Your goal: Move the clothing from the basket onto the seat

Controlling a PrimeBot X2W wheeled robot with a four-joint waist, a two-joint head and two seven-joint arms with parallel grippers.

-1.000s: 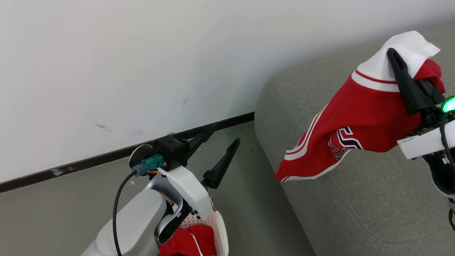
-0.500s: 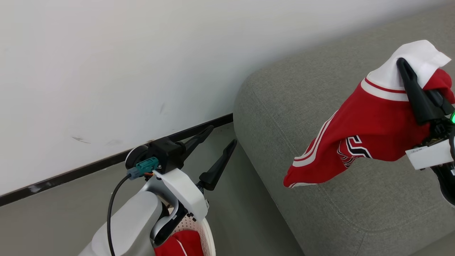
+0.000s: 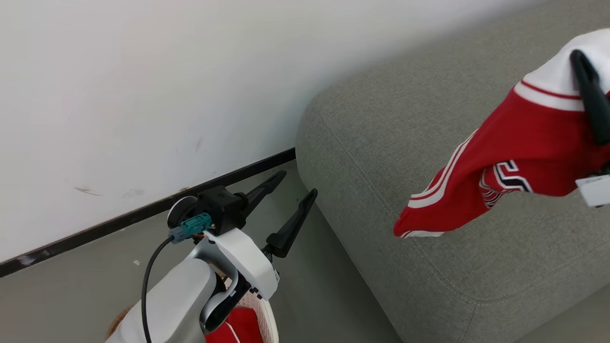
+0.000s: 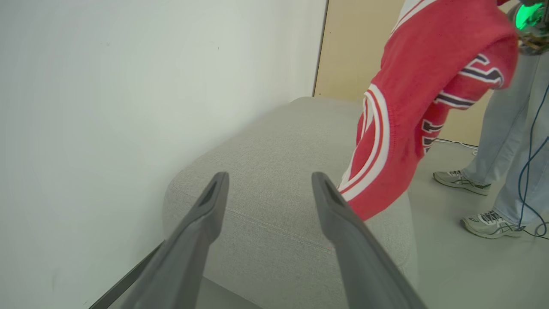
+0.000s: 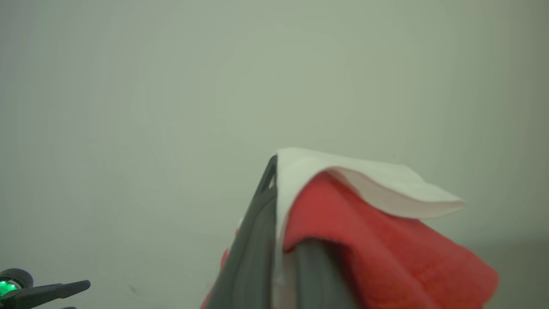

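Red clothing [image 3: 514,157] dangles over the grey seat [image 3: 381,143], clamped in the right fingers [image 3: 588,90] — left fingers [image 3: 290,226] spread, empty — release too near the edge and it could slide off

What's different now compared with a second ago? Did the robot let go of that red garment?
No. The right pincer, still shut on the red garment, has carried it further in over the grey sofa, away from its rounded end; the camera swung along too. The left pincer stays open and empty by the basket, where more red clothing remains.
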